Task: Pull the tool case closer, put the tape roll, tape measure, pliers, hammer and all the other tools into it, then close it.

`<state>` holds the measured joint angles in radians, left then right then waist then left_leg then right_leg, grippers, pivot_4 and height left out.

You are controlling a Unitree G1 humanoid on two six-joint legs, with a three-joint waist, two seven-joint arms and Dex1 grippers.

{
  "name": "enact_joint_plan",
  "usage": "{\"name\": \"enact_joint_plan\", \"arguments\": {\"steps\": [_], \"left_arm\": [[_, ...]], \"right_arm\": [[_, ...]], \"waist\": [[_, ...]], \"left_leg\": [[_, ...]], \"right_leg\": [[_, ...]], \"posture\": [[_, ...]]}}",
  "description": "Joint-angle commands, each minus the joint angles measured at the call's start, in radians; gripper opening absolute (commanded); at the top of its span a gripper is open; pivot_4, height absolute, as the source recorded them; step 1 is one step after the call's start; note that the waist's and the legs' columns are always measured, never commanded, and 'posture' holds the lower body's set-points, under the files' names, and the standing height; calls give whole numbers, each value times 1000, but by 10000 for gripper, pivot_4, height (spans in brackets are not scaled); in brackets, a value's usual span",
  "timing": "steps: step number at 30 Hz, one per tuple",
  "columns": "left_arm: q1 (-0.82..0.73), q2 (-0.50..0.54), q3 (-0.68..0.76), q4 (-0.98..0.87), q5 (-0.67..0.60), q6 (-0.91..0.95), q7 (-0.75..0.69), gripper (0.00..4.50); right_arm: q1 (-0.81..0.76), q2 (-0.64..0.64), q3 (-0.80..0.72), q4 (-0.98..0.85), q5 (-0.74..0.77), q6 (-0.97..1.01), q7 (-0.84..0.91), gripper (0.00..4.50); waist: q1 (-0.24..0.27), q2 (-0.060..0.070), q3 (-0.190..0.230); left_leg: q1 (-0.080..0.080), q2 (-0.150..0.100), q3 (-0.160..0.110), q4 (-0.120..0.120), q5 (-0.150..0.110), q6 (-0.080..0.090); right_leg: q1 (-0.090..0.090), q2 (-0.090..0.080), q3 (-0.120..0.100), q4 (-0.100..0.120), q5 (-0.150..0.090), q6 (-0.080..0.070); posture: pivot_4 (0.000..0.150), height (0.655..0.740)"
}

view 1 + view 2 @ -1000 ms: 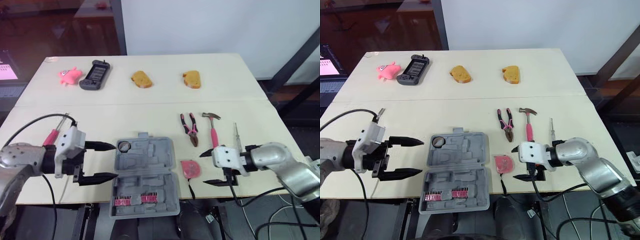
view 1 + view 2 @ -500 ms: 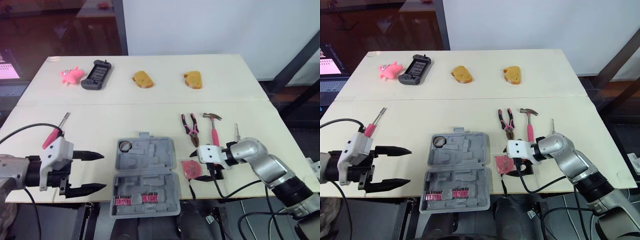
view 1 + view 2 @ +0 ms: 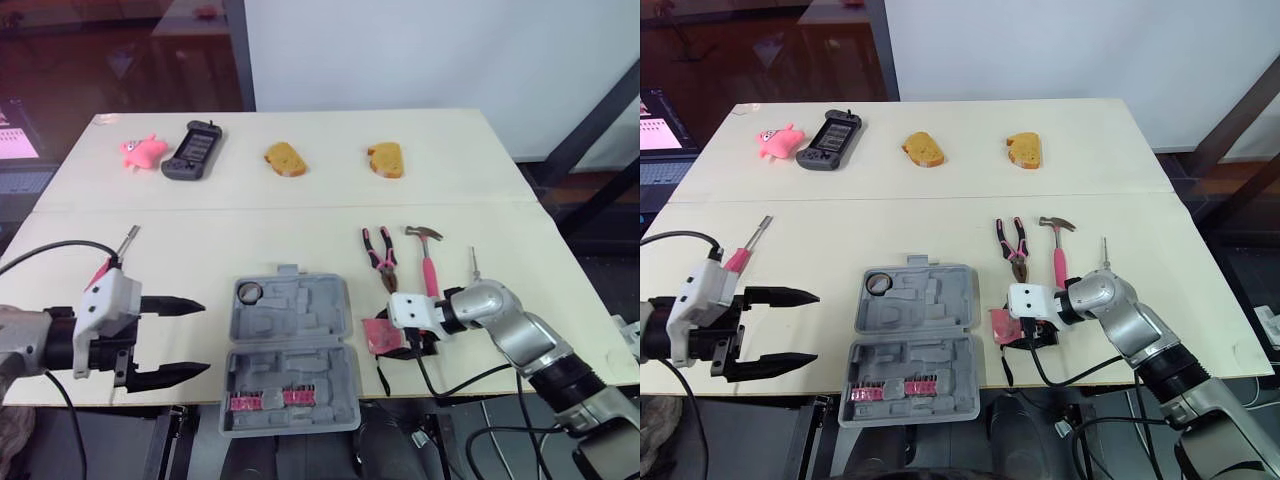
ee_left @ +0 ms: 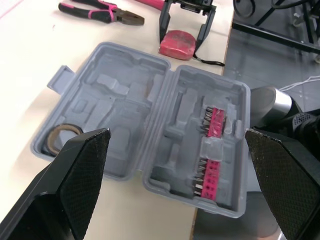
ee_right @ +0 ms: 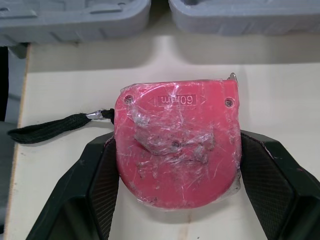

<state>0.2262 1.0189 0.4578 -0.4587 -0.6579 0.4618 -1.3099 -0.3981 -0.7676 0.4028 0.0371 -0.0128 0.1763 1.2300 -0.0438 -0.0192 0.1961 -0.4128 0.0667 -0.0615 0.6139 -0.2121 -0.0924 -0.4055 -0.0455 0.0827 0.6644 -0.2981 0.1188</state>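
Red tape measure, embossed "60"

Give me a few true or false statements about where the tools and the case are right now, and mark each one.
1. The tool case is shut. False: it lies open, with both halves flat.
2. The tape roll sits in a compartment of the case. True.
3. The right gripper has a finger on each side of the tape measure. True.
4. The left gripper holds the hammer. False: the left gripper is open and empty, left of the case, and the hammer lies on the table beside the pliers.
5. The tape measure is already in the case. False: it lies on the table just right of the case.
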Motion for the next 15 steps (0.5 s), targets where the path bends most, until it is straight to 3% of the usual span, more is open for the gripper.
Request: {"name": "enact_joint_plan", "arguments": {"steps": [1, 6, 9, 15], "left_arm": [[-9, -10, 17, 10, 11, -43, -4, 45000], [30, -49, 14, 39, 58, -104, 8, 45000], [61, -77, 15, 50, 90, -147, 18, 45000], [124, -136, 32, 53, 126, -209, 53, 45000]], "right_arm": [[-49, -12, -60, -80, 41, 102, 13, 29809], [-169, -2, -63, -232, 67, 280, 34, 29809], [-278, -9, 30, -303, 2, 436, 61, 29809], [-542, 89, 229, -235, -23, 723, 123, 29809]], "waist": [[-2, 0, 0], [-3, 1, 0], [-1, 0, 0], [-1, 0, 0]], "left_leg": [[0, 0, 0, 0, 0, 0], [1, 0, 0, 0, 0, 0], [1, 0, 0, -1, 0, 0], [1, 0, 0, -1, 0, 0]], "right_leg": [[0, 0, 0, 0, 0, 0], [0, 0, 0, 0, 0, 0], [0, 0, 0, 0, 0, 0], [-1, 0, 0, 0, -1, -3]], "posture": [[1500, 7400], [1500, 7400], [1500, 7400], [1500, 7400]]}}
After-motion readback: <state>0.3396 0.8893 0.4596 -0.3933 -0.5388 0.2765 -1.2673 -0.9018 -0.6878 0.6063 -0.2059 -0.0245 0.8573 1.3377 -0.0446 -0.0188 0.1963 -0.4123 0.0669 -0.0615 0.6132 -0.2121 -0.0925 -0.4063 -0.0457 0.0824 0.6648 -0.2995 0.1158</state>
